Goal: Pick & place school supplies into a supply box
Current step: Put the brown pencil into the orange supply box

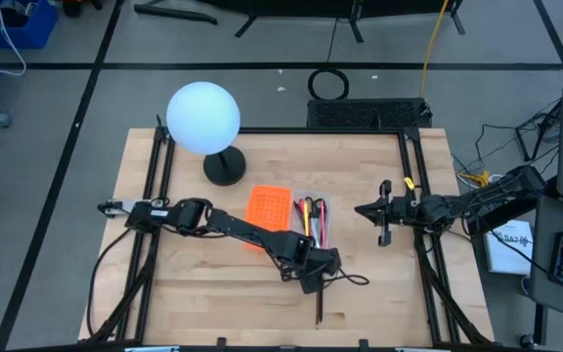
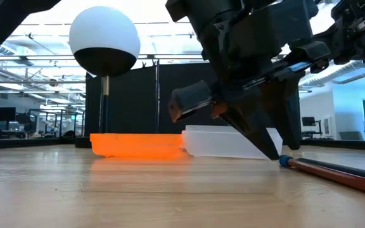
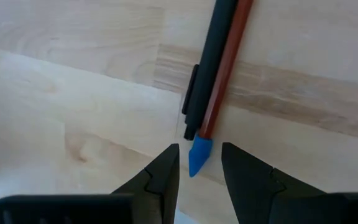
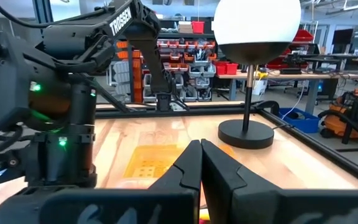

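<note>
Two pens (image 3: 219, 68) side by side, blue tip between left tool (image 3: 200, 168) fingers

**Count on the counter**

Two trays side by side: one orange tray (image 1: 267, 209), one clear box (image 1: 313, 219). Inside the box, several pens (image 1: 311, 217); exact number too small to tell. Two more loose on the bare wood: one black pen (image 3: 211, 59) and one red pencil (image 3: 229, 62) with a blue tip, touching along their length. One lamp (image 1: 204, 119). Two arms, one claw each: left claw (image 3: 199, 180), right claw (image 4: 201, 165).
</note>
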Tool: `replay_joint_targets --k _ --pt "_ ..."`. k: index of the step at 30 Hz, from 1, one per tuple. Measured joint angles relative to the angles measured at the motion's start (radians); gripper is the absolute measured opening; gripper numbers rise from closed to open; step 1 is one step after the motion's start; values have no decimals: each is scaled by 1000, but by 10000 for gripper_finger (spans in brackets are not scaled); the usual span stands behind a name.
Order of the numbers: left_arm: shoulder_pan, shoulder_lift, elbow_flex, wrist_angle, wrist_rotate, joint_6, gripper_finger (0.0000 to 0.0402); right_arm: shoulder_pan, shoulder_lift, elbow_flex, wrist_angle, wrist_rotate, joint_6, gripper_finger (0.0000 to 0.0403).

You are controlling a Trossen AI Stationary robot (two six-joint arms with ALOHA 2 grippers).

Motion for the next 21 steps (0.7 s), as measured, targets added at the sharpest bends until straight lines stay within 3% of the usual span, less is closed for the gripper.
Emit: replay_joint_targets --k 21 --pt "48 24 2 -30 188 43 127 0 30 0 -8 0 10 0"
